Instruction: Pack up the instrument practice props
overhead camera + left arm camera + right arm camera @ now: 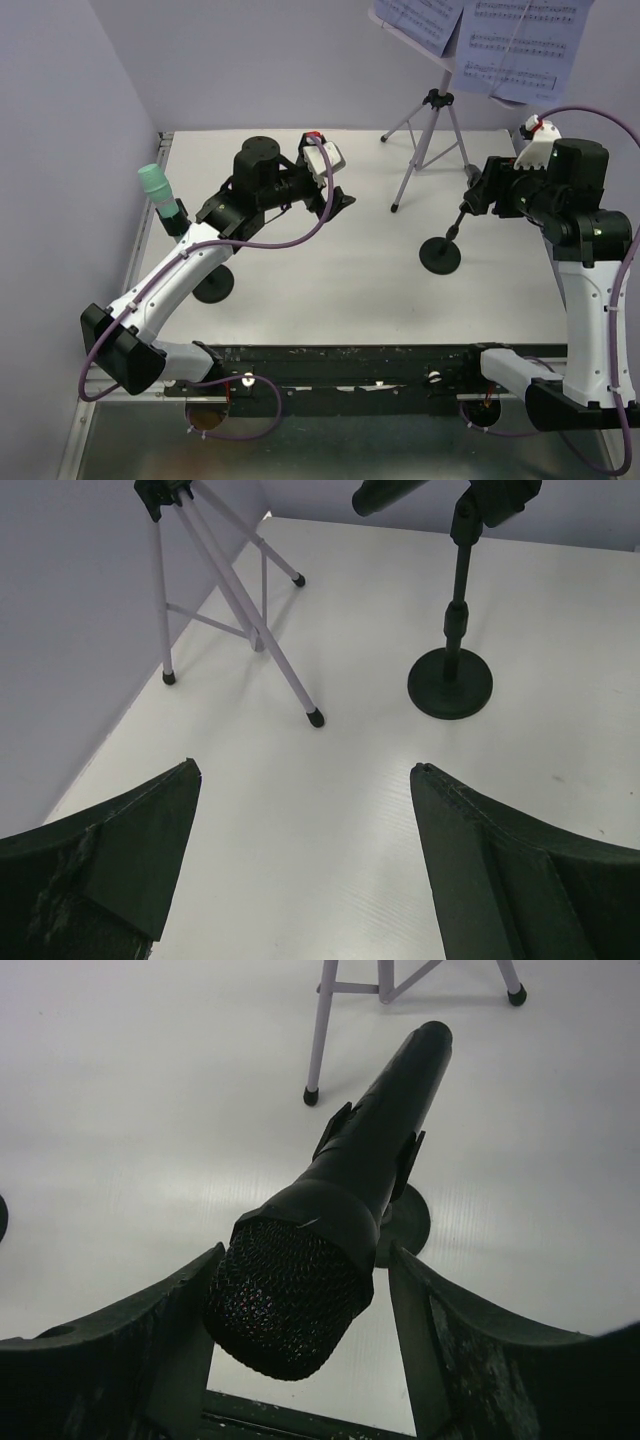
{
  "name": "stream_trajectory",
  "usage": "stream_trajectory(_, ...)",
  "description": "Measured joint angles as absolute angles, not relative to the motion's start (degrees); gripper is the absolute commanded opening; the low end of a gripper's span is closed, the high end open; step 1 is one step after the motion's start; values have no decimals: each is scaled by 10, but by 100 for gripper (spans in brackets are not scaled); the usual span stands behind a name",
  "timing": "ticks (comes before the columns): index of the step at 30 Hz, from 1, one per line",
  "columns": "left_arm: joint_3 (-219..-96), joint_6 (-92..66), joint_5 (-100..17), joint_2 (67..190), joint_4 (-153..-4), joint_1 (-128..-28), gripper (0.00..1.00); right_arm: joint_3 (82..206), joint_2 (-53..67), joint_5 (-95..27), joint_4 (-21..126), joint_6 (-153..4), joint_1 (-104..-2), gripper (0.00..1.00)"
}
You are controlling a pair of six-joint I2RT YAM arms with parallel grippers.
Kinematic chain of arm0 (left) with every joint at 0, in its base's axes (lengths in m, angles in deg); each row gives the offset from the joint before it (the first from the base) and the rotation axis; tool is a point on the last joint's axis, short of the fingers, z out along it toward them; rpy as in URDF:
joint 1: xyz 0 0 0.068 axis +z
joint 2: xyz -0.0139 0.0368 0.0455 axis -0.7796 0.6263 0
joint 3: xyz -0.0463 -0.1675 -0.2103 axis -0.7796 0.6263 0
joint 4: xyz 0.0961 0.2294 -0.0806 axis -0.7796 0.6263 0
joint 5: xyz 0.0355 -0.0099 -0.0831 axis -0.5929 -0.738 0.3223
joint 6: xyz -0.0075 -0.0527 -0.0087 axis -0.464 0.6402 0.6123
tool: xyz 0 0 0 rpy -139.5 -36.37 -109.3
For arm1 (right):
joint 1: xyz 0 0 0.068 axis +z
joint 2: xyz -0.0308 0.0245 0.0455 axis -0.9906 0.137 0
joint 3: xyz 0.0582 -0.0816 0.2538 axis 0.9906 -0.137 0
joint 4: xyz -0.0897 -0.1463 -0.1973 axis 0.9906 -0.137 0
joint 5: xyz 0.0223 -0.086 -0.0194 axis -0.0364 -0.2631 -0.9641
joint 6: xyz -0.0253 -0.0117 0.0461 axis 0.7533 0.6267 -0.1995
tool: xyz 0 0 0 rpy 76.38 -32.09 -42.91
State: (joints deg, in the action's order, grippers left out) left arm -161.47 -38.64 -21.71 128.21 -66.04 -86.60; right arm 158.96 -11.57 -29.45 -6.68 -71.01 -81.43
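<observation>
Left gripper (305,770) is released, jaws wide, nothing between them, hovering over the bare table (330,290). Right gripper (305,1255) straddles the head of the black mic (370,1150). One finger looks to be touching the mesh and a sliver of gap shows at the other, so I cannot tell whether it is gripping. The black mic sits tilted in the clip of its pole (457,610), right of centre. The mint mic (154,184) stands in the second pole (212,288) at the left edge. The tripod (430,140) is at the back right and holds sheets (520,45) of printed staves. The print is too small to read.
</observation>
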Motion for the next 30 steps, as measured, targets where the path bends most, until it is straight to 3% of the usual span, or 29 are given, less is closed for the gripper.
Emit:
stream_trajectory(5,-1617,-387,-211,1288,-661,-866,95,1590,-126,-314,-79,-695,-814,61)
stream_trajectory(9,-1617,-387,-206,1290,-661,-866,95,1590,-128,-330,-94,-679,-814,39)
stream_trajectory(14,-1617,-387,-205,1290,-665,-866,95,1590,-134,-350,-104,-661,-814,30)
stream_trajectory(16,-1617,-387,-205,1290,-667,-866,95,1591,-133,-354,-104,-655,-814,33)
stream_trajectory(19,-1617,-386,-205,1290,-671,-866,95,1591,-133,-357,-105,-650,-814,58)
stream_trajectory(21,-1617,-386,-205,1290,-674,-866,95,1592,-131,-356,-105,-647,-814,67)
stream_trajectory(26,-1616,-386,-205,1290,-674,-866,95,1612,-106,-351,-109,-650,-814,76)
stream_trajectory(30,-1616,-386,-205,1290,-674,-866,95,1632,-77,-341,-110,-652,-814,73)
